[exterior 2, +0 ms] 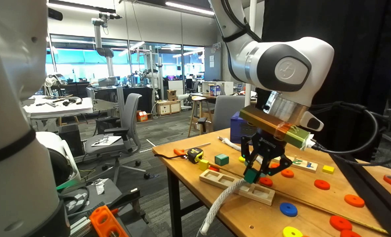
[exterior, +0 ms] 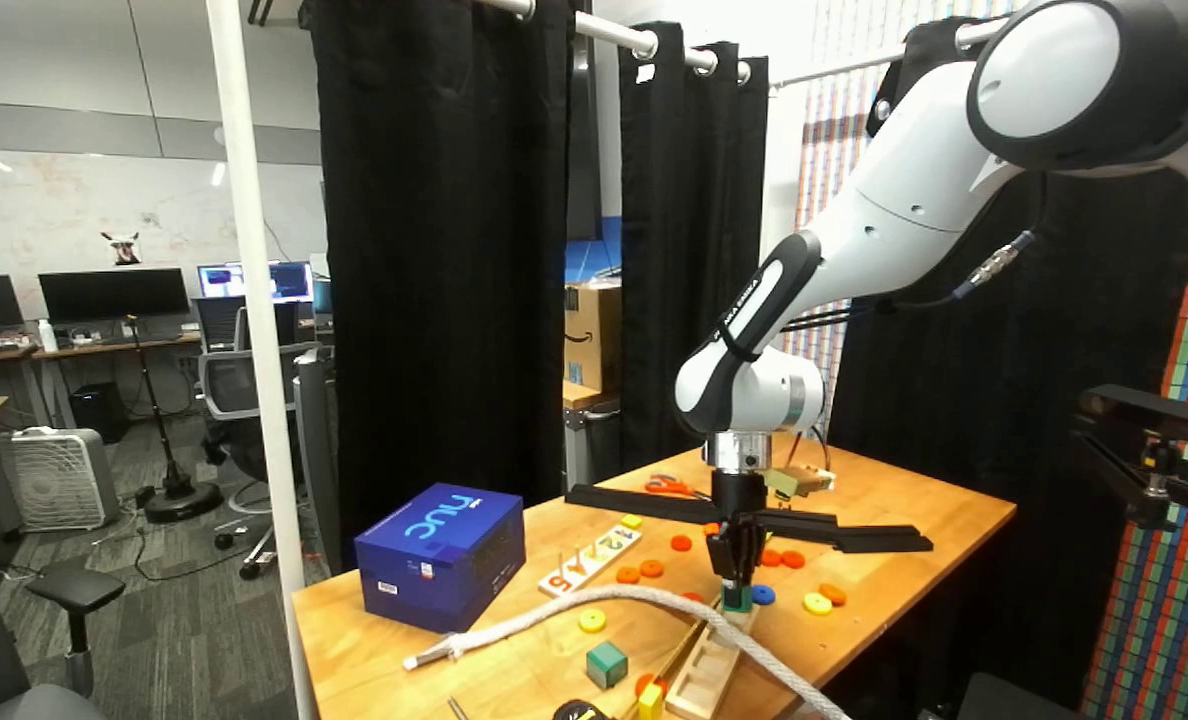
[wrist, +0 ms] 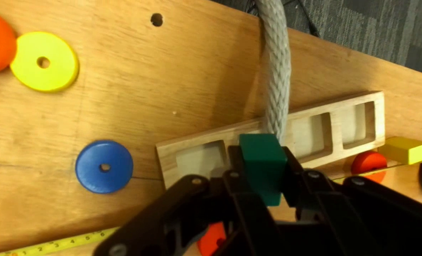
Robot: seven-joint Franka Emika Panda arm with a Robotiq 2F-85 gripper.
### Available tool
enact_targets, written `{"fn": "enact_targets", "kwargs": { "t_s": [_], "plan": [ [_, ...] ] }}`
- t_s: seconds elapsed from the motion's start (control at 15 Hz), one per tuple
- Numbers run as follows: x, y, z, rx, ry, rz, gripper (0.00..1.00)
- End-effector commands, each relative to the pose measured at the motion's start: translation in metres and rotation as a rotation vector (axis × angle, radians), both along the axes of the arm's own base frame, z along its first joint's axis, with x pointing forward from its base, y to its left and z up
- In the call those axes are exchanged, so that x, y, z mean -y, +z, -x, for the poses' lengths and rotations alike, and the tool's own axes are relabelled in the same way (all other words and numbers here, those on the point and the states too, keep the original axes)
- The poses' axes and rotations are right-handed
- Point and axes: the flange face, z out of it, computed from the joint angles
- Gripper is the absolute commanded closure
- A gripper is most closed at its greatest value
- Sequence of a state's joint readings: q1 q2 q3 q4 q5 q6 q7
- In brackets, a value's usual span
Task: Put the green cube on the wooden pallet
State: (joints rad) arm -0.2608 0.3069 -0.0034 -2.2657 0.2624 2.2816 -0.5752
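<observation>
My gripper (exterior: 737,585) is shut on a green cube (exterior 2: 250,176), with one finger on each side of it. The held cube also shows between the fingers in the wrist view (wrist: 262,153). It is above the wooden pallet (exterior 2: 263,199), a long light tray with several square compartments. In the wrist view the cube covers part of the pallet (wrist: 166,154) near its middle, next to a rope; I cannot tell if it touches either. Another green cube (exterior 2: 221,159) sits on the table beyond the pallet and shows in an exterior view (exterior: 607,664).
A grey rope (wrist: 277,71) lies across the pallet. A yellow block (exterior 2: 203,164), a tape measure (exterior 2: 195,155) and red discs are near the pallet. A blue disc (wrist: 104,166) lies off its end. A blue box (exterior: 441,555) and a numbered board (exterior: 591,562) stand farther off.
</observation>
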Motion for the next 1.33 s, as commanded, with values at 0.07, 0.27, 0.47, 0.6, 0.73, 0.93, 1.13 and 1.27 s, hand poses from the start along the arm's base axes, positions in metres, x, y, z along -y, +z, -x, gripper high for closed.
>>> {"fn": "enact_targets", "kwargs": {
  "t_s": [0.07,0.27,0.47,0.6,0.73,0.93,1.13,1.27],
  "plan": [
    [0.000,-0.001,0.012,0.042,-0.042,0.025,0.78],
    [0.001,-0.003,0.012,0.058,-0.045,0.037,0.78],
    [0.003,-0.005,0.009,0.078,-0.049,0.046,0.79],
    [0.006,-0.006,0.007,0.088,-0.052,0.051,0.79],
    [0.008,-0.007,0.005,0.093,-0.053,0.057,0.79],
    [0.010,-0.009,0.004,0.093,-0.057,0.064,0.79],
    [0.010,-0.009,0.006,0.092,-0.060,0.065,0.79],
    [0.012,-0.010,0.006,0.092,-0.069,0.070,0.79]
  ]
}}
